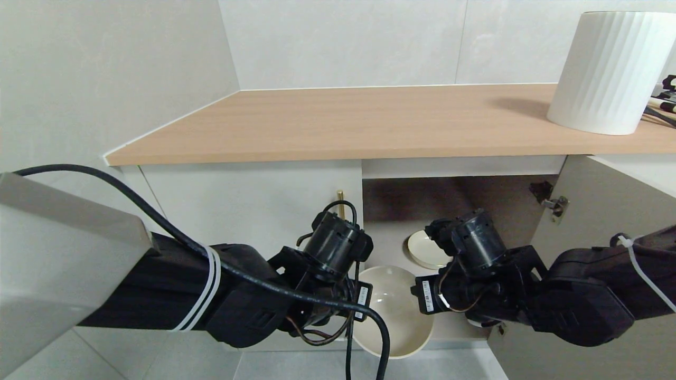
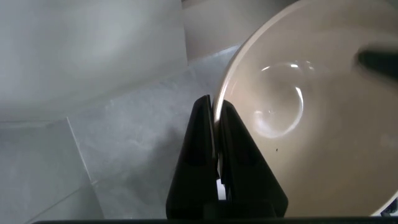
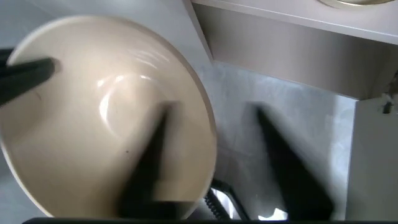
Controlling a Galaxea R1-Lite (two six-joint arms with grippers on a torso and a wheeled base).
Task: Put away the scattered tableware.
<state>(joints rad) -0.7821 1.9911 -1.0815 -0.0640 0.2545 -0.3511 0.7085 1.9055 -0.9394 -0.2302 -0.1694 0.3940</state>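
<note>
1. Cream-coloured bowl (image 1: 393, 311), its hollow facing the head camera, hangs at the front edge of the open cabinet (image 1: 465, 200) below the table (image 1: 369, 121).
2. Left end effector (image 2: 214, 109) is pressed together on the bowl's rim at the bowl's 9 o'clock, one finger inside the rim and one outside.
3. Right end effector (image 3: 211, 115) stands spread at the bowl's 3 o'clock. One finger lies over the hollow and the other beyond the rim; whether either touches the bowl cannot be told.
4. Small plate (image 1: 425, 248) lies flat on the cabinet floor, at 12 o'clock from the bowl and apart from it.
5. Cabinet door (image 1: 607, 221) stands swung open at 3 o'clock.
6. White ribbed container (image 1: 612, 68) stands upright on the table, at 2 o'clock from the bowl.
</note>
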